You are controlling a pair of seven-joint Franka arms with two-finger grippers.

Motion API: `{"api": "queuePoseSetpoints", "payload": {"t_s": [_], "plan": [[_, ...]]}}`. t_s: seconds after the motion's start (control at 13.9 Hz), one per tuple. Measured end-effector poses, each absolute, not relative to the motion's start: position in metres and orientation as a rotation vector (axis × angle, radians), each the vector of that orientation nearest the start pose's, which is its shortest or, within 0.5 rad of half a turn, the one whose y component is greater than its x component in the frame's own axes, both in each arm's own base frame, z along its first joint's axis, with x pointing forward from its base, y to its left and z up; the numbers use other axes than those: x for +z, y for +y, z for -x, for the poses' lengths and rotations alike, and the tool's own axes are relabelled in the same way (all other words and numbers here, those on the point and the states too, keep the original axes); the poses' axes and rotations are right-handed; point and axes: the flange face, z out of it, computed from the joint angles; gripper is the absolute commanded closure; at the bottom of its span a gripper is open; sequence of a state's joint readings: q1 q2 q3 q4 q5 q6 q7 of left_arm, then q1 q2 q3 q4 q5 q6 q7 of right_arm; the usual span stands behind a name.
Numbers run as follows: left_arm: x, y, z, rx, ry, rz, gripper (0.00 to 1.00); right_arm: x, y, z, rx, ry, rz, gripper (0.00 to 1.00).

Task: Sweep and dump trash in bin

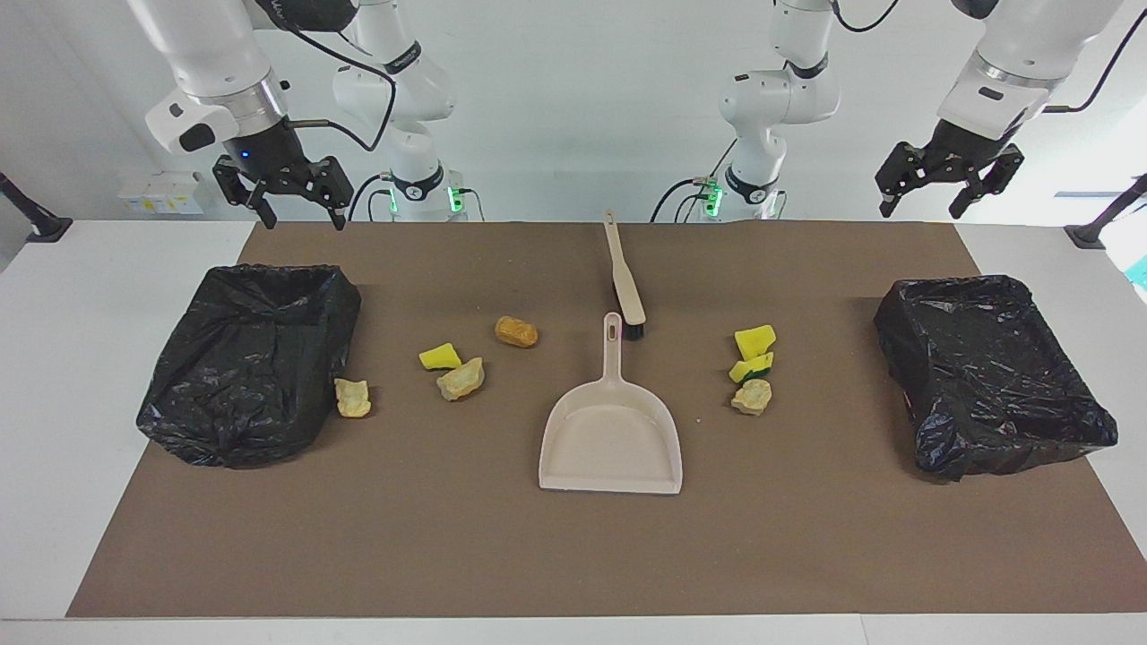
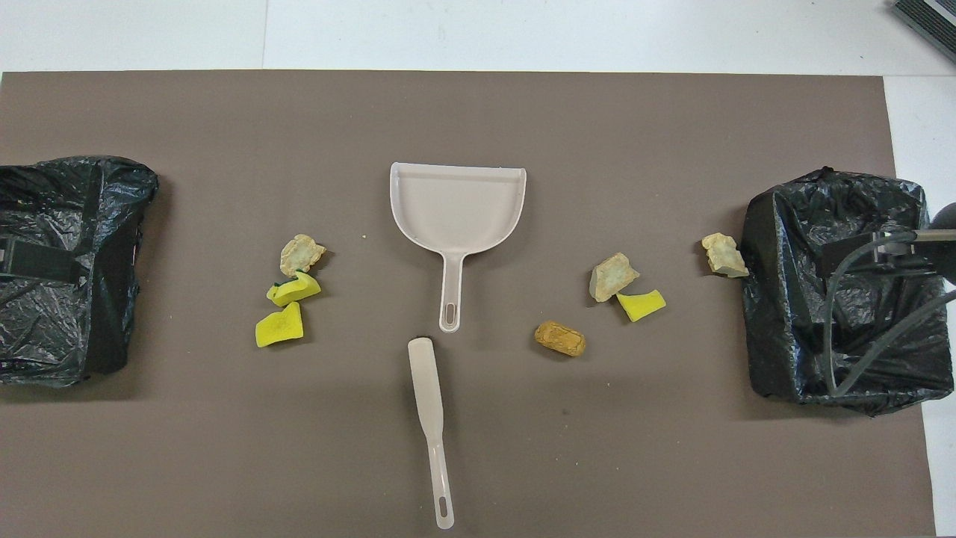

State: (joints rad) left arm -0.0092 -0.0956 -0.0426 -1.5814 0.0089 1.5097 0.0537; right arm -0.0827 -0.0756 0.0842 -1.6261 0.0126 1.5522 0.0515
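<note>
1. The trash lies in two loose groups on the brown mat (image 1: 448, 555), one on each side of the dustpan (image 1: 612, 439).
2. Toward the right arm's end: a yellow sponge piece (image 1: 439, 357) touching or just beside a tan chunk (image 1: 461, 379), an orange-brown lump (image 1: 516, 331) a little nearer the robots, and a pale chunk (image 1: 352, 398) right against the foot of the bin (image 1: 251, 363) at that end.
3. Toward the left arm's end: two yellow pieces (image 1: 754, 340) (image 1: 751, 367) and a pale chunk (image 1: 751, 396) in a short row, close together, the chunk farthest from the robots.
4. The dustpan lies flat in the middle of the mat, nothing in it, handle pointing toward the robots.
5. The brush (image 1: 625, 287) lies flat, nearer the robots than the dustpan, its bristle end just beside the tip of the dustpan's handle.
6. A second black-lined bin (image 1: 990, 372) sits at the left arm's end, well apart from the trash.
7. The right gripper (image 1: 297, 215) hangs in the air above the mat's edge, near its bin; its fingers are spread wide and hold nothing.
8. The left gripper (image 1: 923, 208) is raised above the table's edge by the other bin, fingers likewise wide apart, touching nothing.
</note>
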Motion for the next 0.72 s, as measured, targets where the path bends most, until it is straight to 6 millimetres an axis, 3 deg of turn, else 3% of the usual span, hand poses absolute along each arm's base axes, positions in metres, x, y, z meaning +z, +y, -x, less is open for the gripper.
{"api": "queuePoseSetpoints", "payload": {"t_s": [0.43,0.72], "plan": [[0.666,-0.030,-0.517,-0.038,0.173,3.123,0.00,0.636,0.004,-0.525,0.021,0.078,3.135,0.00],[0.666,-0.030,-0.517,-0.038,0.174,3.123,0.00,0.619,0.005,-0.523,0.067,0.078,3.136,0.00]]}}
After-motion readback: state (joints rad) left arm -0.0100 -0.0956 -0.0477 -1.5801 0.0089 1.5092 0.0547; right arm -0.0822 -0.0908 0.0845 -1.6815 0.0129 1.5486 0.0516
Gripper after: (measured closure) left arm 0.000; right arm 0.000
